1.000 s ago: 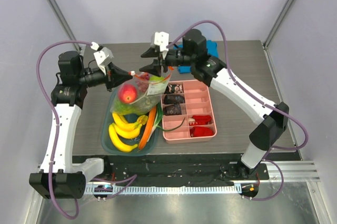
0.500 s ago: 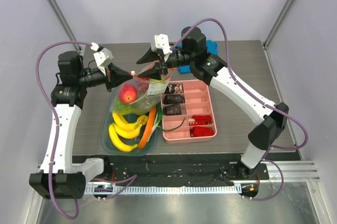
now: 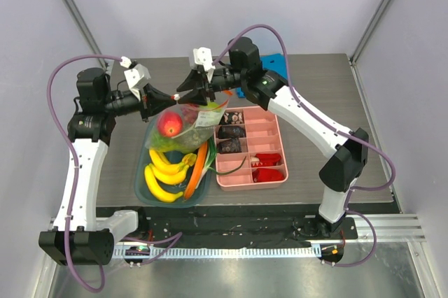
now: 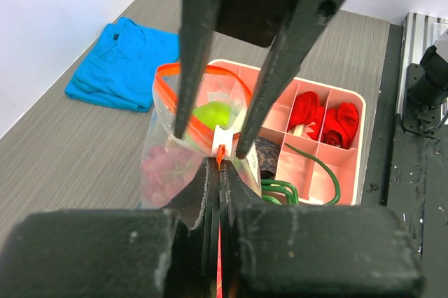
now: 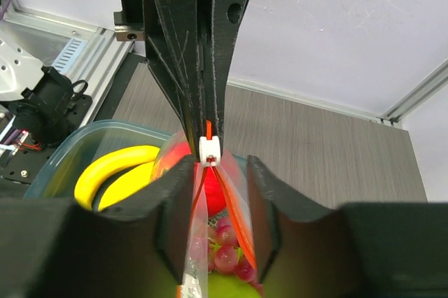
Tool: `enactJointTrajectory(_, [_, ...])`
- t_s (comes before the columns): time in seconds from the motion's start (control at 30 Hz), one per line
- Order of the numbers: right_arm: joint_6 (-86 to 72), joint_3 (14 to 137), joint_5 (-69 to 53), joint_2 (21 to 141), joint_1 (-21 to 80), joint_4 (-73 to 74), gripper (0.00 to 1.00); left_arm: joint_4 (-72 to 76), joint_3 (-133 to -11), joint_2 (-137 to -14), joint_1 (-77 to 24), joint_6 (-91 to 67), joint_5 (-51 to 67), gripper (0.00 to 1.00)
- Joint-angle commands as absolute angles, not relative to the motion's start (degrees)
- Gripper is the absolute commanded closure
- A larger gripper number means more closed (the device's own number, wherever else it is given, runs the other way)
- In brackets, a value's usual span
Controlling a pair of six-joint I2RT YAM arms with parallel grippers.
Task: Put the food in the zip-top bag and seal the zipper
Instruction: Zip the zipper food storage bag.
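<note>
Left jaws clamp the orange-red zipper [image 4: 168, 66]; right jaws, half-open, straddle its white slider [image 5: 209, 150].

Clear, crinkly, glossy plastic on the zip-top bag [image 4: 157, 151] between the right gripper [image 4: 210, 145] fingers; zipper [image 4: 159, 74] orange-red plastic. Matt black scuffed plastic on the left gripper [image 4: 218, 166]; beyond it soft blue cloth [image 4: 122, 64], glossy pink plastic tray [image 4: 358, 151].

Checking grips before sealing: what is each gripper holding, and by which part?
Left gripper pinches the zipper end beside the white slider. Right gripper straddles the zipper, jaws apart, gripping nothing.
</note>
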State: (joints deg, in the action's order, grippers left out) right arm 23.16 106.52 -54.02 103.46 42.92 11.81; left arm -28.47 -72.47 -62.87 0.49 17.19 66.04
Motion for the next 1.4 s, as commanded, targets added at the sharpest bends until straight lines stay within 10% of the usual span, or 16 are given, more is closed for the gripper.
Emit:
enactJointTrajectory(0.0, [22.32,109.25,-54.49,102.92,43.77,10.55,0.63,-24.52,-72.6,-61.17,0.53,17.84,66.8,1.0])
enactJointTrajectory(0.23, [21.89,108.99,-54.75,103.18,44.56,10.55,0.69,-23.56,-71.89,-60.73,0.53,17.23,65.74,1.0])
enactJointTrajectory(0.47, [22.23,107.76,-53.79,102.84,44.65,11.34,0.99,-14.62,-69.7,-58.63,0.53,10.56,63.99,1.0])
enactJointTrajectory(1.37, [33.22,102.48,-50.71,102.04,39.73,22.23,0.99,-2.81,-69.7,-58.36,0.53,0.26,62.84,1.0])
